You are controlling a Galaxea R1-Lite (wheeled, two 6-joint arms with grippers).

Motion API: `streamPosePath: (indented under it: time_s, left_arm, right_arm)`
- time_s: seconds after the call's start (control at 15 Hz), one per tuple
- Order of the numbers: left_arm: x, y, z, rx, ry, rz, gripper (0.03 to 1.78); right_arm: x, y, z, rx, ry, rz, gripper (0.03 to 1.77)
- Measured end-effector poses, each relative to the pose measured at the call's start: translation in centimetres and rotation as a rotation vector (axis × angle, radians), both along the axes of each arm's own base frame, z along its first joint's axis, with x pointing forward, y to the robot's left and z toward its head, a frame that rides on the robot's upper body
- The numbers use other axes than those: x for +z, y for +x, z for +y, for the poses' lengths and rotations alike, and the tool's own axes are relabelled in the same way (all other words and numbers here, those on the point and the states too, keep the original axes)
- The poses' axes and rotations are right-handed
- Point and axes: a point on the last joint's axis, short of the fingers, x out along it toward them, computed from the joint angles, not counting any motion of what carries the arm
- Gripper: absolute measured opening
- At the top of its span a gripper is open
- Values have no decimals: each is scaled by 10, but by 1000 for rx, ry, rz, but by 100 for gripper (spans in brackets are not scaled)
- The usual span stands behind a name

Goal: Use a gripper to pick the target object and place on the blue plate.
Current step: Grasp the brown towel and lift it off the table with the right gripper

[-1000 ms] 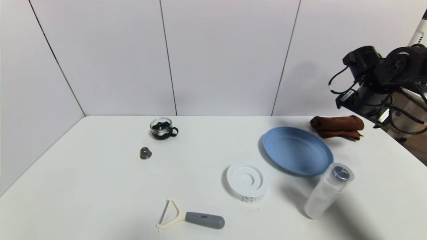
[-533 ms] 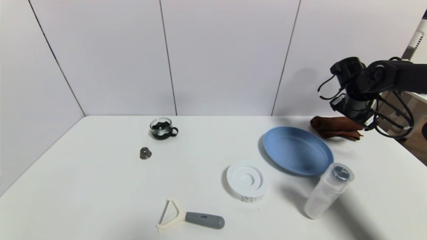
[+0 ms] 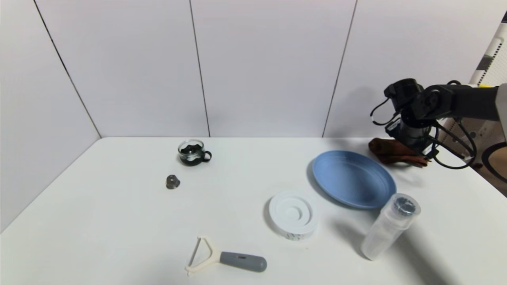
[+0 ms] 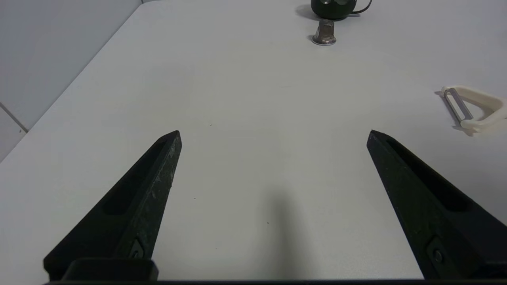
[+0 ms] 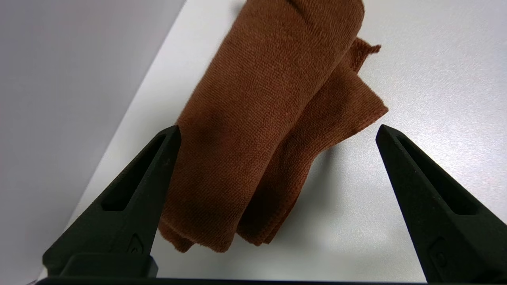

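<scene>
Towel [image 3: 390, 152], dark brown and folded into a loose roll, lies on the white bench [image 3: 119, 221] at the right of the head view, just past the upper right rim of the blue plate [image 3: 353, 179] and near the back wall. The right gripper [image 3: 412, 136] hangs directly over the towel's right end there, its black wrist and cables covering part of the cloth. In the right wrist view the right gripper [image 5: 277, 132] has its two dark fingers [image 5: 130, 206] spread wide and released, gripping nothing. The towel [image 5: 261, 118] fills the space between them, lying closer to the finger at the lower left of that frame, whose tip seems to overlap the cloth's edge, while bare bench separates it from the other finger. Its long axis runs away from the camera toward the top of that frame, tilted slightly, with a thick rolled layer on top and a thinner flap sticking out beneath. In the head view that same long axis runs roughly side to side, parallel to the back wall. The left gripper [image 4: 273, 134] hovers low over bare bench with its fingers [image 4: 134, 213] also spread apart and holding nothing; a peeler [image 4: 473, 111] lies at the right edge of that frame.
</scene>
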Motion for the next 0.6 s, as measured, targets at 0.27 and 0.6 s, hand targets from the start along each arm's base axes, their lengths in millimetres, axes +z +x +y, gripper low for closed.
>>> streamPosePath:
  time_s: [0.27,0.6]
  left_arm:
    - [0,0,0,0,0,-1,169]
    - [0,0,0,0,-1,0,169]
  right_arm:
    - [-12,4,-1,-2,0,25,170]
    - [-23,8,0,-1,0,51,170]
